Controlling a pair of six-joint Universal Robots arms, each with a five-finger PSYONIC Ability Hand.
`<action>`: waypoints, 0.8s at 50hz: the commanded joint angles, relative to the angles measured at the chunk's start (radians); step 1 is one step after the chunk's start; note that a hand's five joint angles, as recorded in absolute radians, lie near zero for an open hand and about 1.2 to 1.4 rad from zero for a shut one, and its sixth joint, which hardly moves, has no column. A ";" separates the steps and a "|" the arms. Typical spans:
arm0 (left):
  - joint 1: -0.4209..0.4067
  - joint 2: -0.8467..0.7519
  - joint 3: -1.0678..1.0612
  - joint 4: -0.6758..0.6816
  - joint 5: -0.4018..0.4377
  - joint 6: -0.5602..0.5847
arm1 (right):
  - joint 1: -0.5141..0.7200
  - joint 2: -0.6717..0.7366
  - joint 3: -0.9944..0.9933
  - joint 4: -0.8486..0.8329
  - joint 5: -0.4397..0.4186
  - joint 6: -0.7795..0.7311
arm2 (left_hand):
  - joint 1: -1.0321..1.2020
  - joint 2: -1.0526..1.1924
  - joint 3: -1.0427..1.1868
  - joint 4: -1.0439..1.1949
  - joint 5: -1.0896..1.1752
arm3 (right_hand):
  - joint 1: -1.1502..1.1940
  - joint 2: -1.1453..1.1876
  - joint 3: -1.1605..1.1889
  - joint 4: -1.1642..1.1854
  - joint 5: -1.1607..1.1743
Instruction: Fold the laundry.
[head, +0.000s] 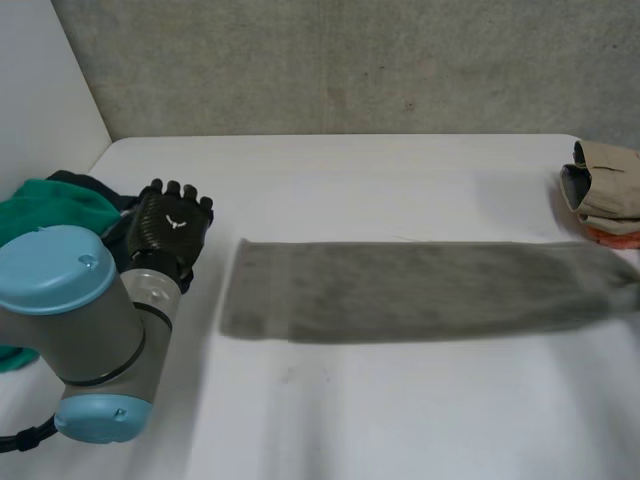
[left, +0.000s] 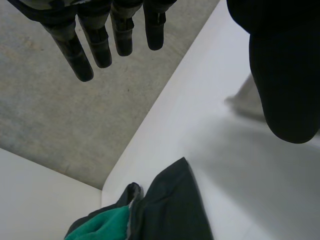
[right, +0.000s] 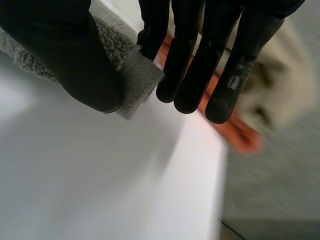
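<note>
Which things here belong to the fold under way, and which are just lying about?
In the job: grey towel, spread across the table; right hand, pinching its end.
Lying about: green and dark clothes beside the open left hand; beige and orange stack at the table's edge.

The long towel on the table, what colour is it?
The towel is plain grey, seen best in the head view.

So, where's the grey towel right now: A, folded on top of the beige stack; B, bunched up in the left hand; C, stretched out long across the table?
C: the towel runs in one long strip across the table, while the left hand is open and holds nothing.
</note>
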 joint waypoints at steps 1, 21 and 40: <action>0.010 0.032 -0.022 -0.001 0.000 0.000 | -0.065 -0.008 -0.051 -0.001 0.044 -0.176 | -0.018 -0.033 -0.039 -0.030 -0.048 | 0.458 0.224 0.213 0.210 0.250; 0.008 0.071 -0.042 -0.003 -0.001 -0.016 | 0.879 0.066 -0.231 -0.144 -0.177 0.011 | -0.018 -0.033 -0.039 -0.030 -0.048 | 0.458 0.224 0.213 0.210 0.250; -0.021 0.071 -0.019 0.002 0.002 -0.012 | 0.985 0.113 -0.249 -0.128 -0.102 0.167 | -0.018 -0.033 -0.039 -0.030 -0.048 | -0.763 -0.998 -1.009 -1.012 -0.972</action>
